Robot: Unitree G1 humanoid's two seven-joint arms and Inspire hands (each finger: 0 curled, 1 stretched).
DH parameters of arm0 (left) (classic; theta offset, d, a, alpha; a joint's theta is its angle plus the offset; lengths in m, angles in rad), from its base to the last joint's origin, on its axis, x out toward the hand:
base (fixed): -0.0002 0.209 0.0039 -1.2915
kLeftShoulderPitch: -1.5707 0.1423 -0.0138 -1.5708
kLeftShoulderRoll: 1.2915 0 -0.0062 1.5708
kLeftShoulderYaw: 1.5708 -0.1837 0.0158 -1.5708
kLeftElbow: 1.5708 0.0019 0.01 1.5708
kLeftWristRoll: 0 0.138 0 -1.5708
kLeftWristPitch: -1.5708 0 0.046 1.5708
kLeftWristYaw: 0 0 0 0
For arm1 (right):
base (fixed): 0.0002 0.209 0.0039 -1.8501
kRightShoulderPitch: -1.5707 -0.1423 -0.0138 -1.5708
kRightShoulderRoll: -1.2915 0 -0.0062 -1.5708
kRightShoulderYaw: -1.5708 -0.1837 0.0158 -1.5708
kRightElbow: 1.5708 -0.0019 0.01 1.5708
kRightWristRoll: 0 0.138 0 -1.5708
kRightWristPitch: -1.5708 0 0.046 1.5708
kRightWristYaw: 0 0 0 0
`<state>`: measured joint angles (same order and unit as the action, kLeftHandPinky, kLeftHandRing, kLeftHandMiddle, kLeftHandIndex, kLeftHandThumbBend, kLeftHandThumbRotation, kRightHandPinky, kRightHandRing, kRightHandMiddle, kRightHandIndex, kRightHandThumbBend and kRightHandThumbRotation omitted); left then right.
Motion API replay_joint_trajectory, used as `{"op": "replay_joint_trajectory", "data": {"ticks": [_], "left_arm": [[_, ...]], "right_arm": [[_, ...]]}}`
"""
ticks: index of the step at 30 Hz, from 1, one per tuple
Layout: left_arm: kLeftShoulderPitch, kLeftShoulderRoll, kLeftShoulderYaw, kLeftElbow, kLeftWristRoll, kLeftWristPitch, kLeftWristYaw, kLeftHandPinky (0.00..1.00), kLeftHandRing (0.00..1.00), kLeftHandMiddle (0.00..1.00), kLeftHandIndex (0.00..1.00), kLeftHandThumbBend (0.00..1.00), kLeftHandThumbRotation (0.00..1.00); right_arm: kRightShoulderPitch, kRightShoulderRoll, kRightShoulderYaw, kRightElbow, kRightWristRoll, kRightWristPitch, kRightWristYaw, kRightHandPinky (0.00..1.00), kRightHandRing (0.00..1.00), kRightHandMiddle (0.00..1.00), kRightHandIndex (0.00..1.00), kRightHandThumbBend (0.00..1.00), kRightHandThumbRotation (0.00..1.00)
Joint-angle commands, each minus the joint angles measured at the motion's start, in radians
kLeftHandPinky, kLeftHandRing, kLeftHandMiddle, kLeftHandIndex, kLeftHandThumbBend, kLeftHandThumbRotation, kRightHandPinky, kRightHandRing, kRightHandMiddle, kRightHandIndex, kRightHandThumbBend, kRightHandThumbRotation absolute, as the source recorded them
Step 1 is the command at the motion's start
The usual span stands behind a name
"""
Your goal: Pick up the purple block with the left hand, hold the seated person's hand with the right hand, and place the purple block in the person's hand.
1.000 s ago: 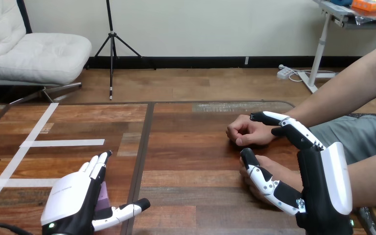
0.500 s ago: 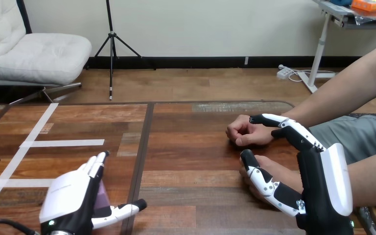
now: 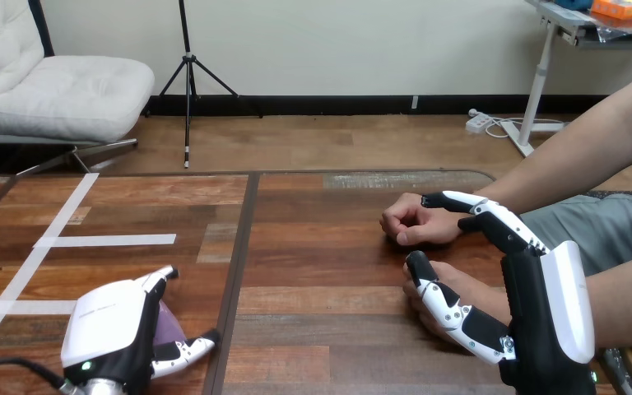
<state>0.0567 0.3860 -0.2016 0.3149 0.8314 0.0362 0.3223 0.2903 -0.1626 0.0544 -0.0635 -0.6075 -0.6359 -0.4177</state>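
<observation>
The purple block (image 3: 169,332) lies on the table near the front left, mostly covered by my left hand (image 3: 109,327). That hand's fingers curl down over the block and its thumb (image 3: 186,350) closes in from the right side. My right hand (image 3: 543,321) stands on edge at the right. Its fingers (image 3: 484,213) reach out partly bent past the wrist of the person's far hand (image 3: 410,222), which rests as a loose fist. The person's near hand (image 3: 459,284) lies well below my right thumb (image 3: 443,306) and fingers, not touching the thumb; nothing curls round it.
White tape strips (image 3: 105,240) mark the table's left part. A dark seam (image 3: 239,271) runs down the table between my hands. The person's forearms (image 3: 576,164) come in from the right edge.
My left hand has dropped lower onto the purple block, its fingers bending down and the thumb drawing in. The right hand and the person's hands have stayed put.
</observation>
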Motion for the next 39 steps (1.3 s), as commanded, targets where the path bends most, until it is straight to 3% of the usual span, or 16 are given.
{"op": "replay_joint_trajectory", "data": {"ticks": [1, 11, 18, 30, 39], "left_arm": [[-0.045, 0.003, -0.041, 0.050, 0.026, 0.035, -0.007, 0.41, 0.56, 0.66, 0.70, 0.45, 0.43], [-0.079, 0.005, -0.062, 0.107, 0.029, 0.066, -0.005, 0.33, 0.44, 0.52, 0.58, 0.17, 0.37], [-0.101, 0.007, -0.063, 0.161, 0.008, 0.049, 0.013, 0.28, 0.37, 0.44, 0.51, 0.03, 0.36], [-0.114, 0.010, -0.056, 0.218, -0.035, -0.002, 0.044, 0.28, 0.35, 0.42, 0.47, 0.01, 0.35], [-0.110, 0.015, -0.059, 0.216, -0.045, -0.014, 0.051, 0.28, 0.35, 0.42, 0.46, 0.09, 0.35]], "right_arm": [[-0.025, -0.009, -0.012, -0.050, -0.001, 0.000, 0.003, 0.66, 0.74, 0.73, 0.69, 0.42, 0.29], [-0.022, -0.010, -0.011, -0.050, 0.002, -0.002, 0.005, 0.67, 0.74, 0.73, 0.69, 0.42, 0.30], [-0.021, -0.012, -0.012, -0.050, -0.001, -0.003, 0.004, 0.67, 0.74, 0.72, 0.69, 0.41, 0.31], [-0.021, -0.014, -0.015, -0.049, -0.001, -0.004, 0.003, 0.66, 0.74, 0.71, 0.69, 0.41, 0.31], [-0.022, -0.013, -0.018, -0.048, -0.003, -0.001, 0.001, 0.66, 0.74, 0.71, 0.68, 0.42, 0.33]]}}
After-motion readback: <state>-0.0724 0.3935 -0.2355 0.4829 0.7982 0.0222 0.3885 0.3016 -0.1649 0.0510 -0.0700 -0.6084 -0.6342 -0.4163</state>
